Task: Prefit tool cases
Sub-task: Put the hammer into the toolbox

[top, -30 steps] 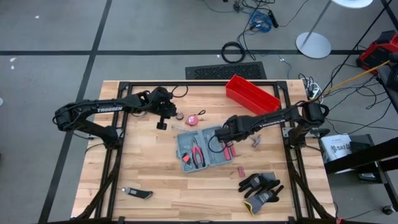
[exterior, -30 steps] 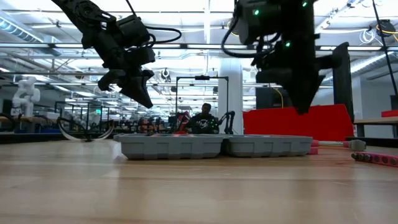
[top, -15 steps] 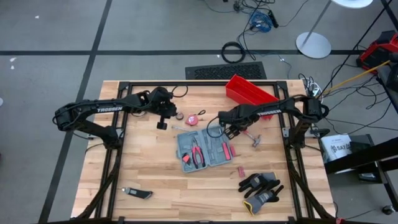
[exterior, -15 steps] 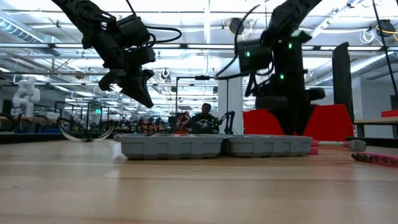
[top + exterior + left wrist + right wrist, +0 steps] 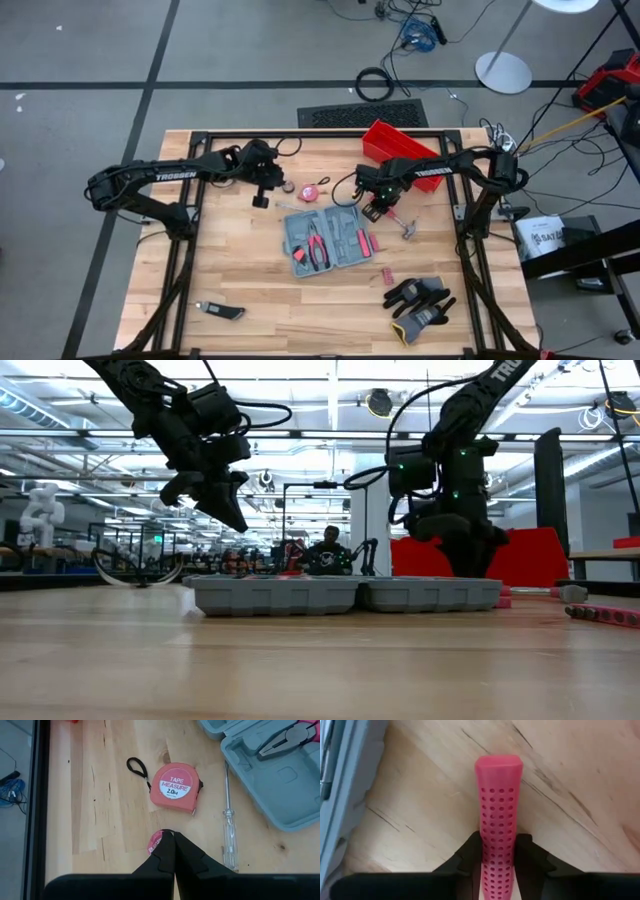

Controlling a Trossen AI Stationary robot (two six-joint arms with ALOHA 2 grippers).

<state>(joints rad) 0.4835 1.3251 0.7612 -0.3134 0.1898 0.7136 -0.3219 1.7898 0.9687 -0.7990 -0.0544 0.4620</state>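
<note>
The open tool case [image 5: 330,238] lies at the centre of the high view, with pliers [image 5: 317,247] already seated in its left half. The right gripper [image 5: 380,206] sits just above and to the right of the case, low over the table, with its 2 fingers [image 5: 470,851] closed against the sides of a pink perforated hammer handle [image 5: 498,820]. In the high view the hammer's head [image 5: 411,230] lies to the lower right of that gripper. The step in hand looks like picking up the hammer for its slot. Next, the hammer needs lifting clear, carrying over the case, and lining up with a matching recess. The left gripper [image 5: 173,851] waits at upper left of the case, fingers pressed together and empty, above a tape measure [image 5: 175,787] and a screwdriver [image 5: 228,823].
</note>
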